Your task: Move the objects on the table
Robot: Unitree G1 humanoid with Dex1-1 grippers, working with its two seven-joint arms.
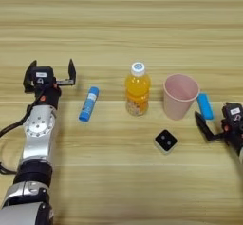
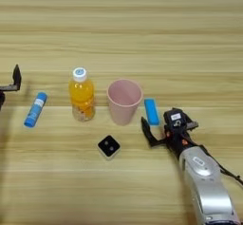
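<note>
Orange bottle with white cap; pink cup; blue glue stick; blue bar; black cube with white dots; light-brown wood-grain table; black-fingered, silver-armed grippers.

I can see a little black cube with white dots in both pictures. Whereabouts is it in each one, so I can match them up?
Left eye view: the black cube lies right of centre, below the gap between bottle and cup.
Right eye view: it lies left of centre, lower than the cup.
Shared landmark: the pink cup, up and to the right of the cube in both.
</note>
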